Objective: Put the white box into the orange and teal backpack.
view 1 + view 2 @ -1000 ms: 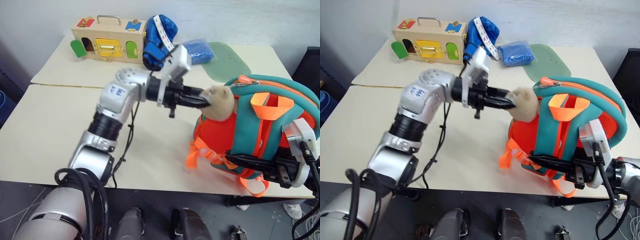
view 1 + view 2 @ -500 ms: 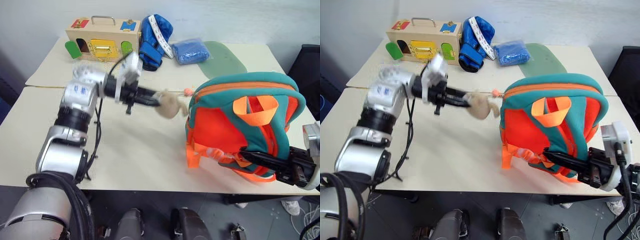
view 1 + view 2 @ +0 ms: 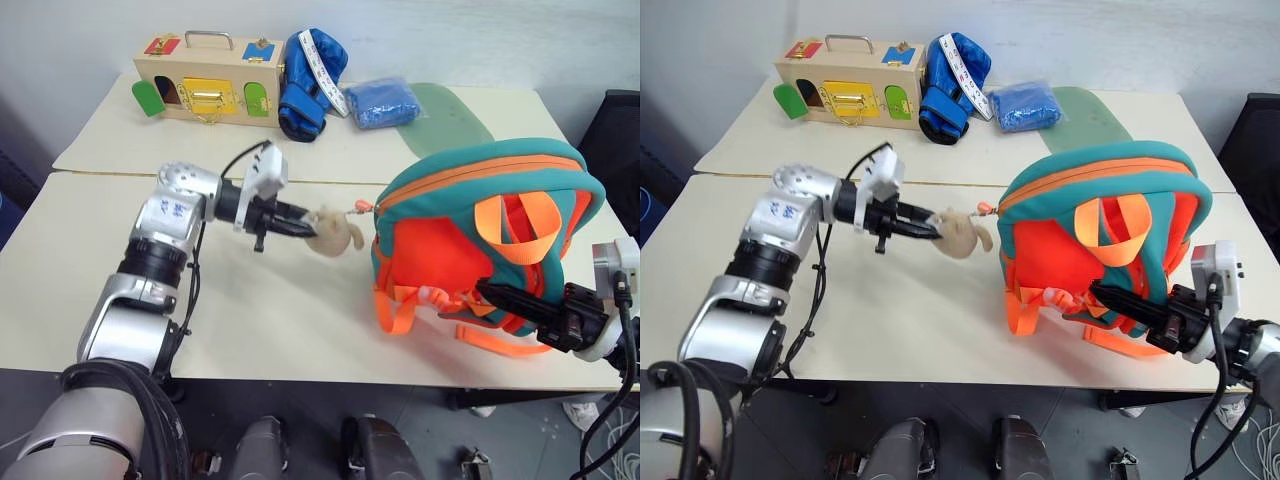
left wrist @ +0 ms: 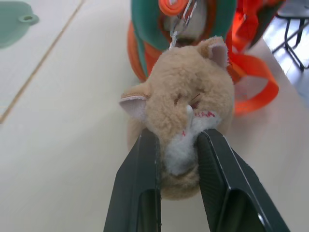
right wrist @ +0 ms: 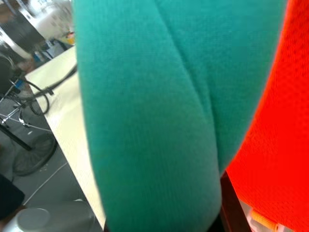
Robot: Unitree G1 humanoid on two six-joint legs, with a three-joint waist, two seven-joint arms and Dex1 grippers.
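**Left end effector clamped on the plush toy, right one gripping the backpack's near side**

Head views: the orange and teal backpack (image 3: 480,235) stands upright on the right of the desk (image 3: 90,270), its long axis vertical, its strapped face turned toward the near edge. The left end effector (image 3: 300,224) reaches in from the left, its two black fingers pinched on the beige plush toy (image 3: 333,231), which hangs by a short clip from the backpack's left edge. The right end effector (image 3: 1110,297) comes from the near right, fingers together on the backpack's lower teal strap. At the far edge of the desk sit a wooden box with coloured doors (image 3: 207,87), a blue boxing glove (image 3: 310,72), a blue bundle (image 3: 381,102) and a green mat (image 3: 455,119).

Left wrist view: the fingers (image 4: 142,193) squeeze the toy's face from both sides, a narrow gap between them filled by plush; the metal clip runs to the backpack behind.

Right wrist view: teal padding and orange mesh of the backpack press close; the fingers' stance cannot be made out here.
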